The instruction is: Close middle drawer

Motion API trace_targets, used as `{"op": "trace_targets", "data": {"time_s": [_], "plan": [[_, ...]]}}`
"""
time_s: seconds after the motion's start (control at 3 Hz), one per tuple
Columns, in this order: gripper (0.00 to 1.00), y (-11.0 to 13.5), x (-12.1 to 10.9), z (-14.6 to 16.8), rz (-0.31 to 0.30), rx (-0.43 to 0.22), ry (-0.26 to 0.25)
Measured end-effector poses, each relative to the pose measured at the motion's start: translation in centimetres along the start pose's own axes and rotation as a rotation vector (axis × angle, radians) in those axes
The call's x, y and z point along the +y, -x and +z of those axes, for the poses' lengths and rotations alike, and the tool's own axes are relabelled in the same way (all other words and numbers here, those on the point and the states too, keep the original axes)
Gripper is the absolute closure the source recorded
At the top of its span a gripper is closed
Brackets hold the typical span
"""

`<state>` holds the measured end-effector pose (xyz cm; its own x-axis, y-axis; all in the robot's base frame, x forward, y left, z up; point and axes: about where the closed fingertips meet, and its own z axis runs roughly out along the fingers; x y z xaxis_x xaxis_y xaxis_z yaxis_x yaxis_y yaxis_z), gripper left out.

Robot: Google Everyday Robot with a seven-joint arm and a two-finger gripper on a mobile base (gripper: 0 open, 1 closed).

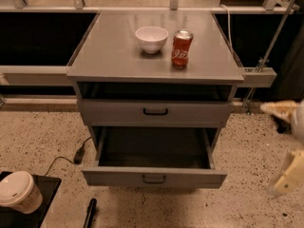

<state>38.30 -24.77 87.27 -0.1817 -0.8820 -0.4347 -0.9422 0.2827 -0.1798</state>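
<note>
The middle drawer [190, 178] stands pulled far out from under the bench [109, 56], its front edge toward 6 o'clock and its dark tray showing. The taller-fronted drawer [114, 113] above sits nearly flush. The hand [285, 148] hangs at 4 o'clock, well apart from the drawer's right edge, over speckled floor [247, 146]; it is wide open. A lidded cup [18, 192] sits at 8 o'clock, apart from the drawer's front.

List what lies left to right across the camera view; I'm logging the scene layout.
Lidded paper cup → black plug → white bowl → red can → gripper at the right edge. The open middle drawer spans the centre, so it is left out.
</note>
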Motion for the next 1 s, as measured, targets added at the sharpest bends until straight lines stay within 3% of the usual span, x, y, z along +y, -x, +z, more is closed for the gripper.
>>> {"op": "trace_targets", "data": {"time_s": [0.33,0.67,1.0], "plan": [[0.00,-4.9,5.1,8.4,0.101,-0.191,0.123],[0.00,-7.3,12.0,14.6,0.164,-0.428,0.278],[0.00,-9.4,16.1,21.4,0.080,-0.567,0.381]]}}
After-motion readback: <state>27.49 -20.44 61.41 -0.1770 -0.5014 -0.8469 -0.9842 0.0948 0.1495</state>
